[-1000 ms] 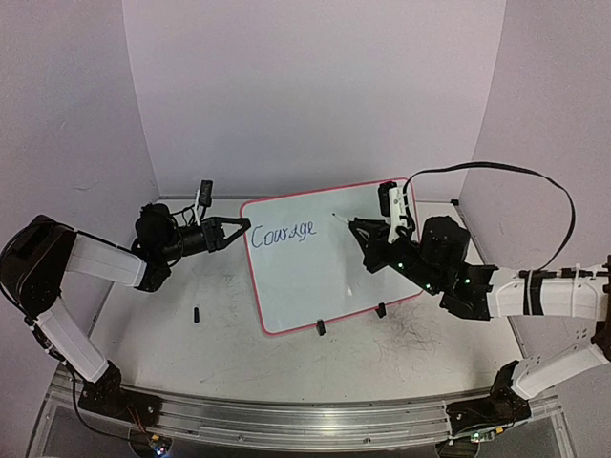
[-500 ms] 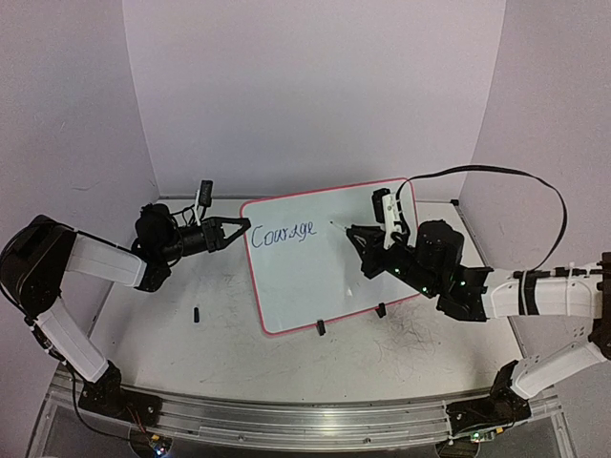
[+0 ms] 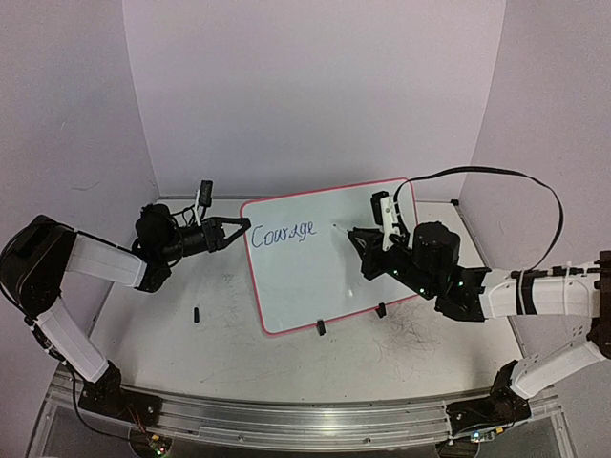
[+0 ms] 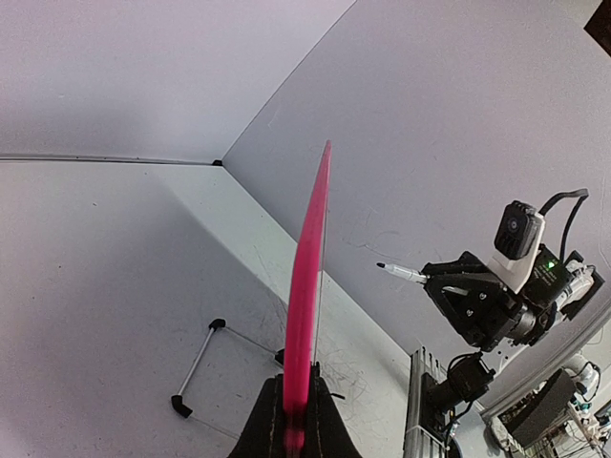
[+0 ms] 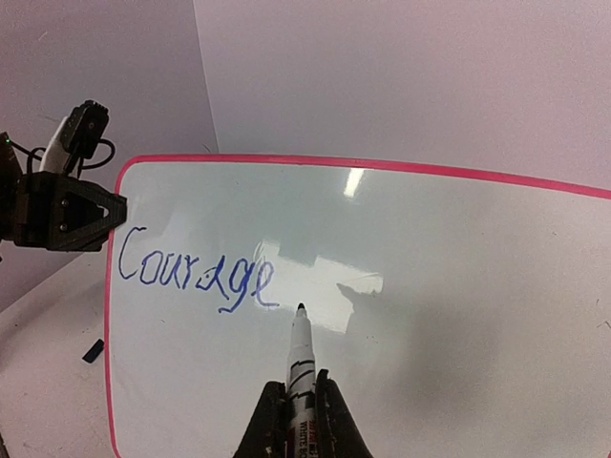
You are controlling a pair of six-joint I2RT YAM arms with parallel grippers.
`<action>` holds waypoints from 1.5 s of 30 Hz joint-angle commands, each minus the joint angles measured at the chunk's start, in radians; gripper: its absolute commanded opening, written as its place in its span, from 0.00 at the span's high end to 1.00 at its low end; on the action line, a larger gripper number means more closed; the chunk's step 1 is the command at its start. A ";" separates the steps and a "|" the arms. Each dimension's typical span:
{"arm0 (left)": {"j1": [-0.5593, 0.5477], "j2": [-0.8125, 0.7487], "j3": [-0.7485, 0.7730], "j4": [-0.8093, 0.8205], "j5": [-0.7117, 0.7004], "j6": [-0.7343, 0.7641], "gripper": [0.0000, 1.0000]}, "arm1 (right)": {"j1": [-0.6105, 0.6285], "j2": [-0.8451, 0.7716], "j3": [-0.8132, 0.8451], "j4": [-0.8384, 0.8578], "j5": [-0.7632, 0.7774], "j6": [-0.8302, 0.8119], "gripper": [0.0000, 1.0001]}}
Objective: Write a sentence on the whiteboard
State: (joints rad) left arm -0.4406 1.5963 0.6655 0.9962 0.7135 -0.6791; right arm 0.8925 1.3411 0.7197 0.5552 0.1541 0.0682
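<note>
L jaws clamped on whiteboard (image 3: pixel 325 277) edge | R jaws holding marker (image 5: pixel 301 355) | tip just R of sentence (image 5: pixel 196 272), reads "Courage"

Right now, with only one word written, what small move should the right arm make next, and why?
Probably ease the marker tip forward onto the whiteboard, just right of "Courage". The right gripper holds the marker with its tip off the surface, only that one word is written, and the left gripper clamps the board's edge.
</note>
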 commanded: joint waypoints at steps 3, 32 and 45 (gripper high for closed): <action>-0.018 -0.007 -0.008 -0.021 -0.003 -0.019 1.00 | -0.011 0.021 0.055 -0.012 0.028 0.008 1.00; -0.023 0.008 0.005 -0.025 -0.005 -0.011 1.00 | -0.083 0.103 0.126 0.033 -0.110 -0.007 1.00; -0.026 0.005 0.006 -0.027 -0.001 -0.007 1.00 | -0.083 0.157 0.194 0.035 -0.058 0.002 1.00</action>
State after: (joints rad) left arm -0.4466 1.5963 0.6655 0.9958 0.7059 -0.6785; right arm 0.8120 1.4776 0.8574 0.5466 0.0686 0.0750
